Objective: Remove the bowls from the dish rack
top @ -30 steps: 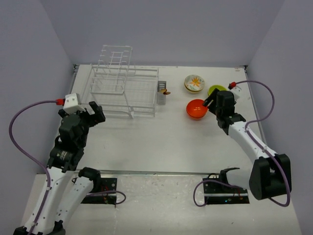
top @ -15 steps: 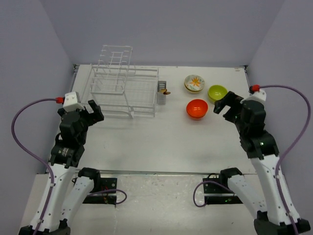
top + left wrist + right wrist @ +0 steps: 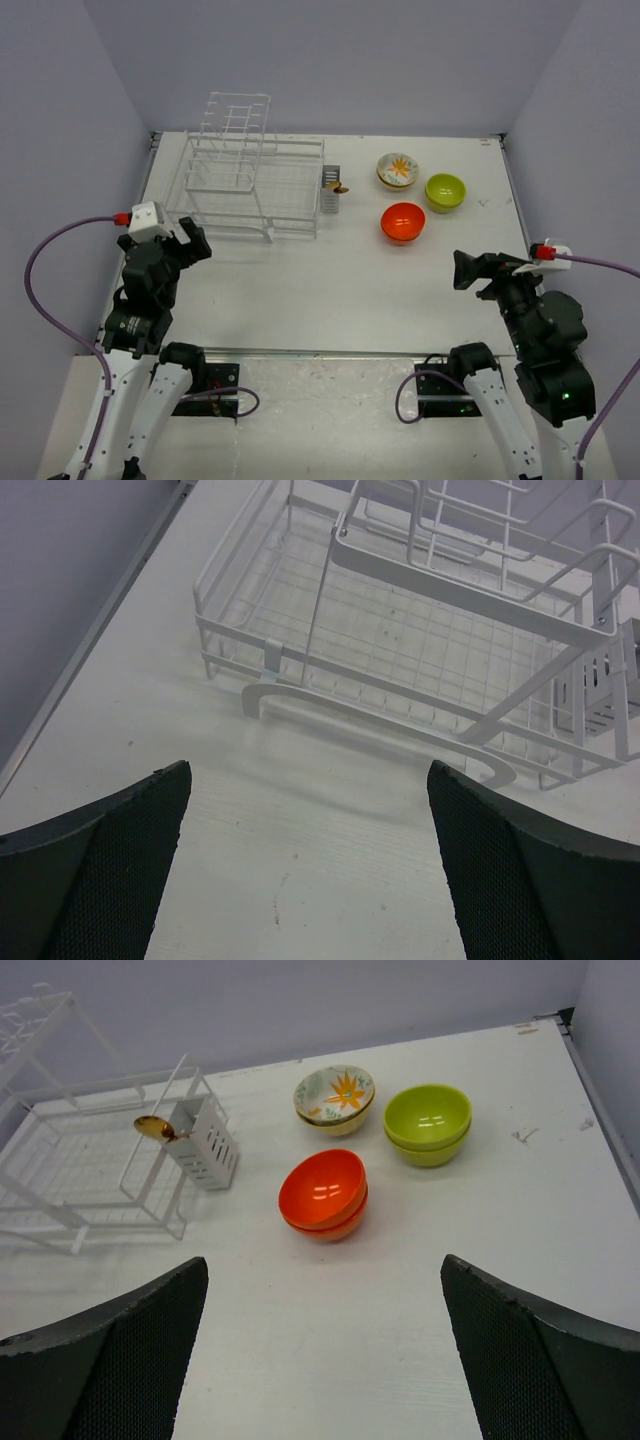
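Note:
The white wire dish rack [image 3: 250,185] stands at the back left with no bowl showing in it; it also shows in the left wrist view [image 3: 400,650]. Stacked orange-red bowls [image 3: 403,222] [image 3: 323,1195], stacked lime-green bowls [image 3: 445,191] [image 3: 428,1123] and a cream flower-pattern bowl [image 3: 397,170] [image 3: 334,1098] sit on the table right of the rack. My left gripper [image 3: 190,240] [image 3: 310,880] is open and empty, near the rack's front left. My right gripper [image 3: 470,270] [image 3: 325,1360] is open and empty, drawn back to the near right.
The grey cutlery caddy [image 3: 331,190] [image 3: 203,1142] on the rack's right end holds a gold spoon [image 3: 155,1128]. Purple-grey walls close the table on the left, back and right. A metal strip [image 3: 320,352] runs along the near edge.
My right arm has pulled back from the orange-red bowls toward the near right edge, empty. My left arm has drawn back slightly toward its base.

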